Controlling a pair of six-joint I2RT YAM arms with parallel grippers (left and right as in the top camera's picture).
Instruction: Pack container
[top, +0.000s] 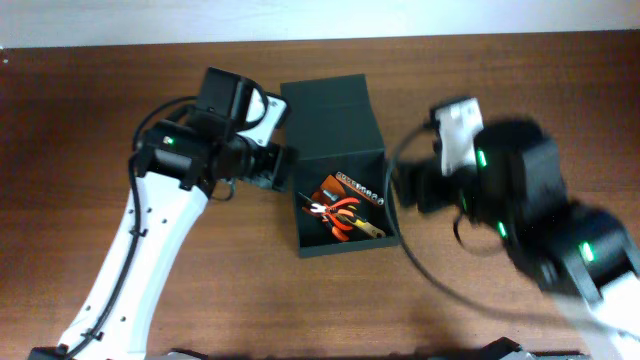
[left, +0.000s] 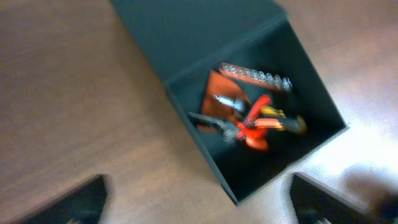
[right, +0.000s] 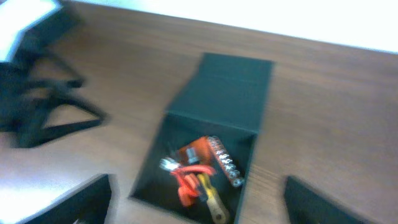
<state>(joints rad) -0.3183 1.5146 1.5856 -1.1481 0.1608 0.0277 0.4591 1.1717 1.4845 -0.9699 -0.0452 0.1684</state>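
Fingers of the left pincer stand wide apart with nothing between them, and the right pincer is spread just as wide and equally empty. Just ahead of each, below its fingertips, sits the container. From overhead, the box lies between the two, the left pincer close beside one wall and the right pincer, smeared by blur, near the opposite wall. Whether either touches the box cannot be told.

Inside, red-handled pliers lie on an orange card, with a bit strip beyond them toward the hinge. The flap lid is thrown back on the side far from the right pincer's camera. No loose tool shows on the tabletop around the box.

Judging from this, the filling looks done and both arms are drawing back from the open box. The next move probably calls for both pincers to keep pulling back to rest, leaving the box open.
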